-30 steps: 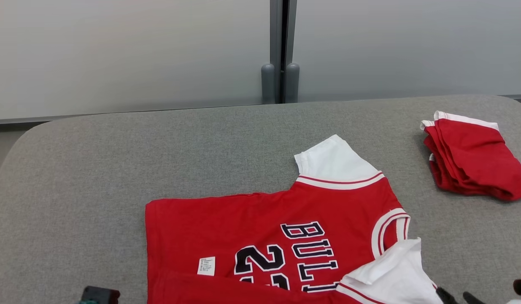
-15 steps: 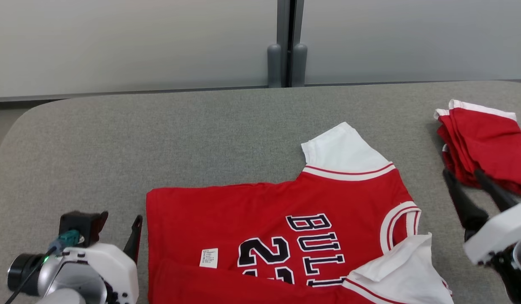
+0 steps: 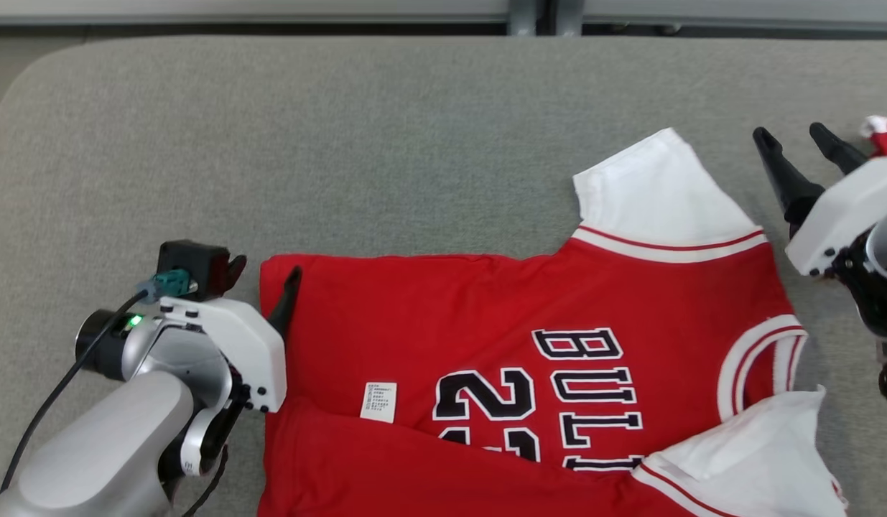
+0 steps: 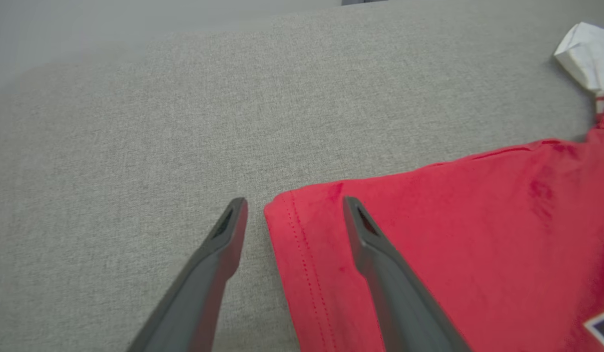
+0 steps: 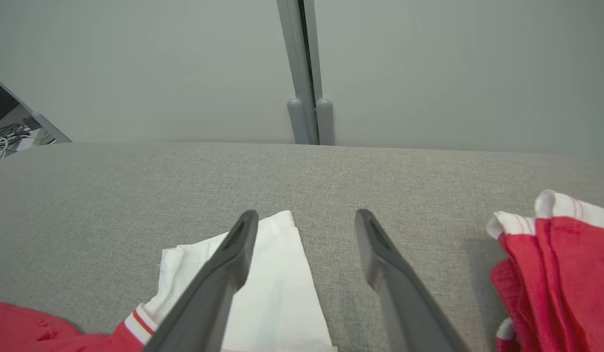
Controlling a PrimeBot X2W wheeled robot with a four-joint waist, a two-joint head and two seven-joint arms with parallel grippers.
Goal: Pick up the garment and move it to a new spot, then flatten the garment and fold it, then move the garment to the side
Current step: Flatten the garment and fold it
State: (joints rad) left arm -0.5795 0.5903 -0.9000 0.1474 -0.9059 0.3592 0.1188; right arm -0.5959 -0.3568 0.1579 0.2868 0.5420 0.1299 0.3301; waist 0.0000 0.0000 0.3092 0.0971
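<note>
Garment (image 3: 486,316) red, lettering "BULL", number "2" part-hidden; white tag (image 3: 379,401) unreadable.

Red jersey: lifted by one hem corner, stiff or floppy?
Likely floppy: the jersey lies folded over itself with a rumpled sleeve. Probably light: the hem looks thin. May drag on the cloth surface, not slide.

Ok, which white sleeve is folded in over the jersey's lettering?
The near sleeve, by the head view's bottom edge; the far sleeve lies spread on the grey pad.
</note>
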